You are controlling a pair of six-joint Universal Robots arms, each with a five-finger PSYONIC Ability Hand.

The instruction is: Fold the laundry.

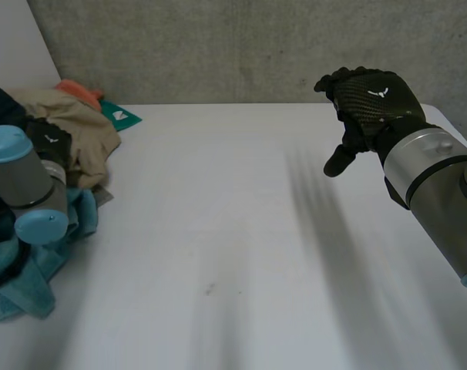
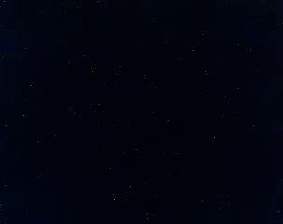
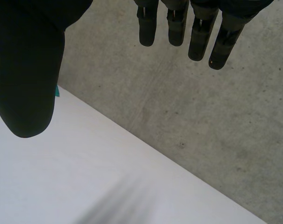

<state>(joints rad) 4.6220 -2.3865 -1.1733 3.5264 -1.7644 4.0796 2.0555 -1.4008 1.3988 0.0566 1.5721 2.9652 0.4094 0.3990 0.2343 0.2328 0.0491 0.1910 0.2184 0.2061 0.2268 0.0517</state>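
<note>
A laundry pile lies at the table's left edge: a beige garment (image 1: 83, 131) on top, an orange piece (image 1: 78, 91) behind it, a green piece (image 1: 122, 116) with a white label, a black garment (image 1: 50, 139), and a light-blue cloth (image 1: 41, 270) at the front. My left arm (image 1: 21, 181) stands over this pile, and its wrist view is dark. My right hand (image 1: 368, 100) hangs in the air above the table's far right, far from the pile. It is open, with relaxed fingers (image 3: 178, 25) and the thumb (image 3: 24, 70) apart, holding nothing.
The white table (image 1: 233, 231) stretches bare from the pile to the right arm (image 1: 438, 185). A grey concrete wall (image 1: 241, 46) runs right behind the table's far edge.
</note>
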